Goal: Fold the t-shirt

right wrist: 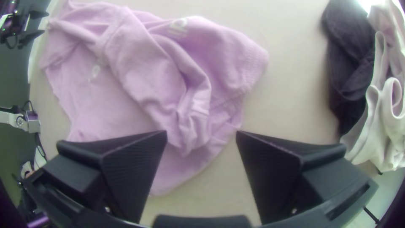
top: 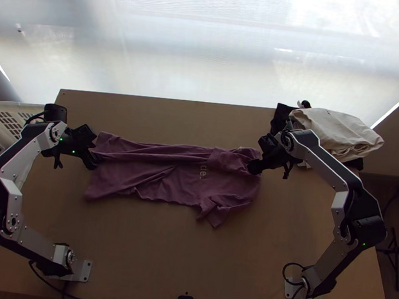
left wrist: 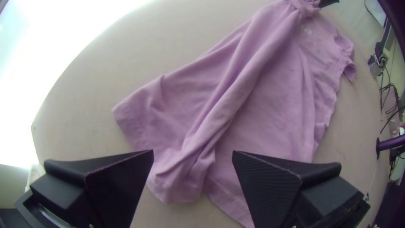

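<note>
Mauve cloth lies between two wide-open grippers

White plastic, moulded with gridded slots, forms the laundry basket (top: 3, 105) beside the left edge of the table (top: 190, 260), near its far left corner.

Next comes the left gripper (left wrist: 193, 152), its wedge-shaped black fingers wide apart over the shirt's hem end. A bunched ridge of fabric sits in line with the gap, probably so that this end can be pinched or straightened.

Soft and limp, the t-shirt (top: 158, 174) stretches lengthwise across the table's middle, roughly parallel to the far edge, hem to the left and collar end to the right. That layout seems meant to give each arm one end. A long, wavy strip is turned over along the far side; the near part is flatter, with a sleeve poking towards the near edge and pale lettering on the chest. The lengthwise fold looks roughly made, and the ridge could leave it lumpy unless it is smoothed.

Over the crumpled collar end, the right gripper (right wrist: 201, 132) is also spread wide, seemingly placed to take the loose folds below.

Cream cloth (top: 338, 131) and dark cloth (top: 282, 112) lie heaped at the far right corner, apparently kept aside for working room.
</note>
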Tool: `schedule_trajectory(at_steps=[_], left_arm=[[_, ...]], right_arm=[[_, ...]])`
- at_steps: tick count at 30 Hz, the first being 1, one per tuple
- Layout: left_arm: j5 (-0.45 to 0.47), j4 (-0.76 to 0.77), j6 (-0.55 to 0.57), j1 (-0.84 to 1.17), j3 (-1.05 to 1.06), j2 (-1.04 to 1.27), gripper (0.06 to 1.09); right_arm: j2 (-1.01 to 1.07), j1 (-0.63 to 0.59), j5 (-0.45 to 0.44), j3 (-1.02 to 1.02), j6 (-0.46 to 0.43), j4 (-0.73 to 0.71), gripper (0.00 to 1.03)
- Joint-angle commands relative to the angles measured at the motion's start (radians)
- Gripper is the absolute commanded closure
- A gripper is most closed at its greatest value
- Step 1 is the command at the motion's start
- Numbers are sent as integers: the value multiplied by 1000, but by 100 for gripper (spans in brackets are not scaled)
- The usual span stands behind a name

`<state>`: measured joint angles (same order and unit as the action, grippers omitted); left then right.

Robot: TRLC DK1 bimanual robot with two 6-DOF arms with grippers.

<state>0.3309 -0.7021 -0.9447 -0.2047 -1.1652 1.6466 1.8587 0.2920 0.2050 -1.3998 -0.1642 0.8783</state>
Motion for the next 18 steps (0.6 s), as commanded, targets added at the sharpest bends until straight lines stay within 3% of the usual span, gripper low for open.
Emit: schedule_trajectory(at_steps=[1,6,13,18], left_arm=[[19,-39,12,-44,-71,-68,10],[25,-92,-51,-104,-145,-133,10],[-10,-183,-324,65,306,-505,10],[-29,-149,-345,149,441,-599,10]], right_arm=[[-30,-27,-7,-1,15,19,4],[-104,-54,-7,4,14,80,5],[-237,167,-61,173,-29,148,5],[-279,297,-69,232,-23,163,5]])
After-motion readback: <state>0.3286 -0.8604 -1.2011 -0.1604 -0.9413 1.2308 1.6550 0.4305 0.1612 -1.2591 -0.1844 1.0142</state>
